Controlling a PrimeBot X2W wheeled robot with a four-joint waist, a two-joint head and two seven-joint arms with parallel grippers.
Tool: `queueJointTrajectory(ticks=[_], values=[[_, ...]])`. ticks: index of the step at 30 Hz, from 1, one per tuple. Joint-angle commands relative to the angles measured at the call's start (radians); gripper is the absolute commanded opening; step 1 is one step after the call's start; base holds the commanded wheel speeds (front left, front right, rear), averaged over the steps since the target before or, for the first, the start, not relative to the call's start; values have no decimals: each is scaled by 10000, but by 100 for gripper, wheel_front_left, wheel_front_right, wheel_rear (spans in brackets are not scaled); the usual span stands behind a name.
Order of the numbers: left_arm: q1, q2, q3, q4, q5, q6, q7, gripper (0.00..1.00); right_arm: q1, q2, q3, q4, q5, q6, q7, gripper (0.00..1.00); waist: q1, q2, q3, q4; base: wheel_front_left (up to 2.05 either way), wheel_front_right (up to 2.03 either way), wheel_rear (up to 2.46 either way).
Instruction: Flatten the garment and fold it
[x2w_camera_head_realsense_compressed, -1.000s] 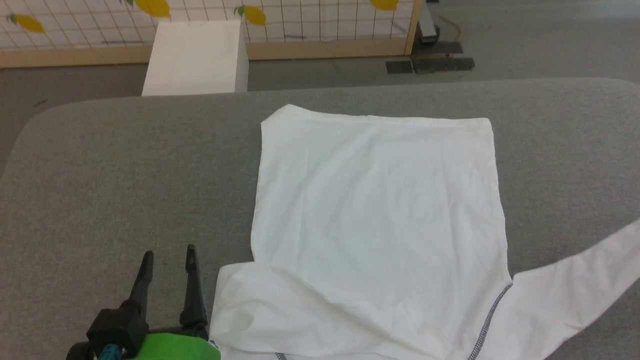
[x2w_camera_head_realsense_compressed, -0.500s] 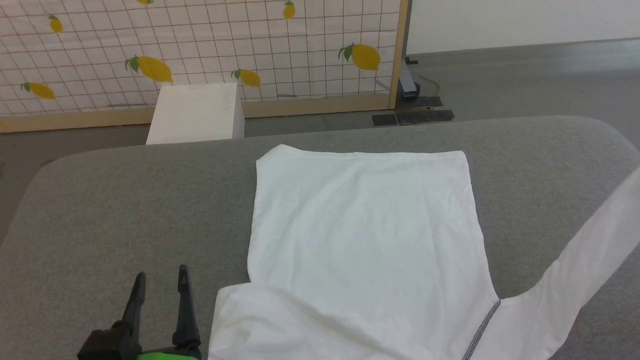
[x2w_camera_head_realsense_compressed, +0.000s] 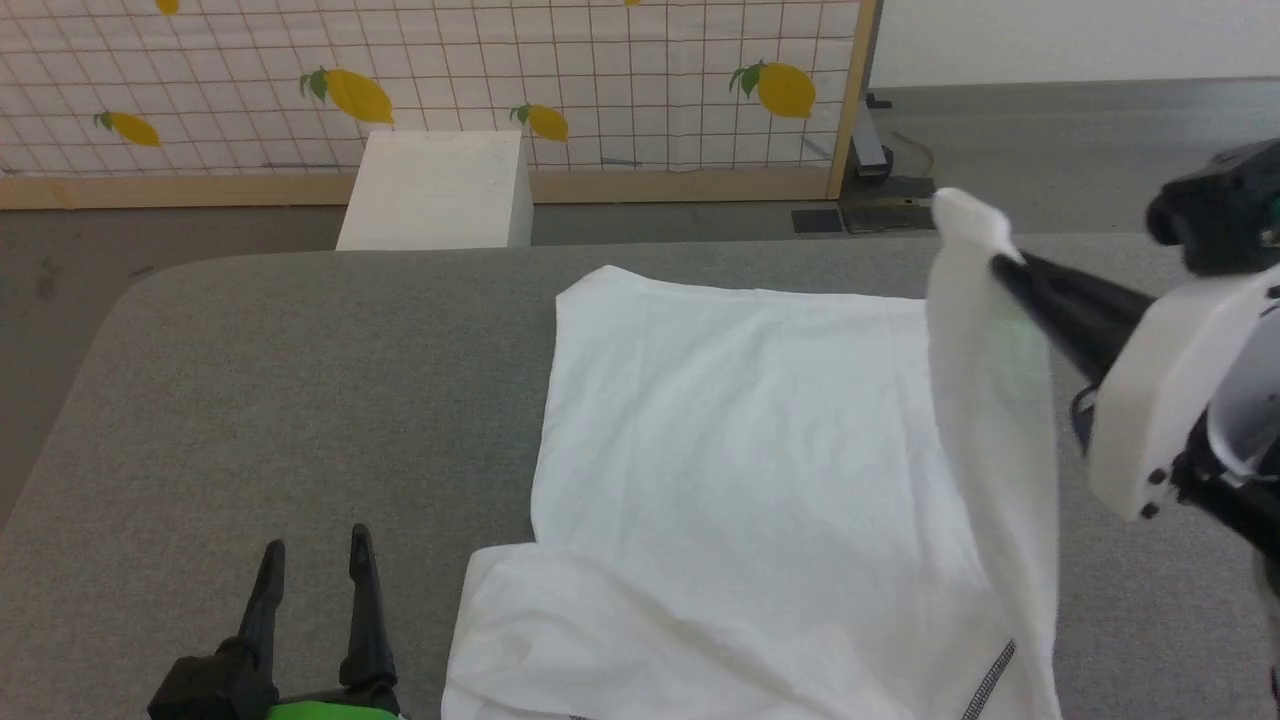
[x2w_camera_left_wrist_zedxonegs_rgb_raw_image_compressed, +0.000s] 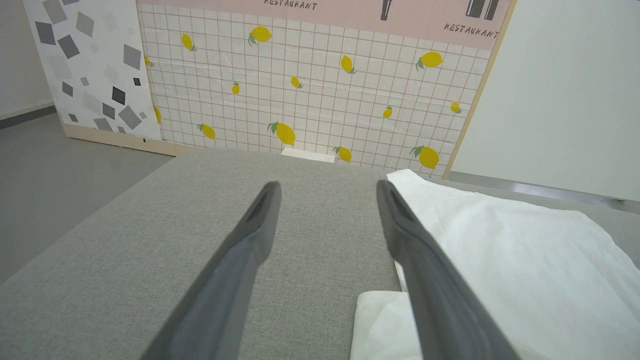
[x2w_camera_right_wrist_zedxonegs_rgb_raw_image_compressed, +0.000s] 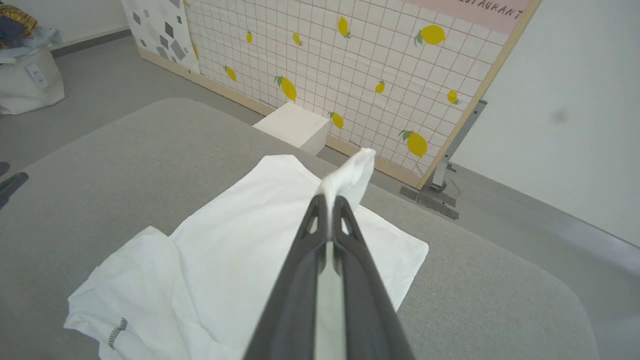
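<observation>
While the right fingers (x2w_camera_head_realsense_compressed: 1070, 300) pinch the garment (x2w_camera_head_realsense_compressed: 740, 450) by its raised sleeve, the left fingers (x2w_camera_head_realsense_compressed: 365, 610) (beside it) stand spread.

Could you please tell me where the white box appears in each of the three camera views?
Head view: the white box sits upper left, just beyond the table's far edge.
Left wrist view: the white box is a thin central strip above the table's edge.
Right wrist view: the white box is upper centre, past the garment.
Shared landmark: the lemon-print screen right behind it.
</observation>
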Motion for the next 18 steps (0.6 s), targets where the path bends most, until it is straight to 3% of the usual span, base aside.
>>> queueJointTrajectory(ticks=[1,9,18], values=[[-55,53,33,-19,-126,47,-30,100,-161,177,315,-133,100,-15,57,0,1,0,42,173,0,0,0],[-147,-9,-6,54,-173,31,-72,100,-180,902,2330,6,266,-15,-35,0,1,0,196,577,0,0,0],[-444,-129,-173,183,-166,-33,-103,100,377,1317,4101,1410,305,-15,-794,0,1,0,517,987,0,0,0]])
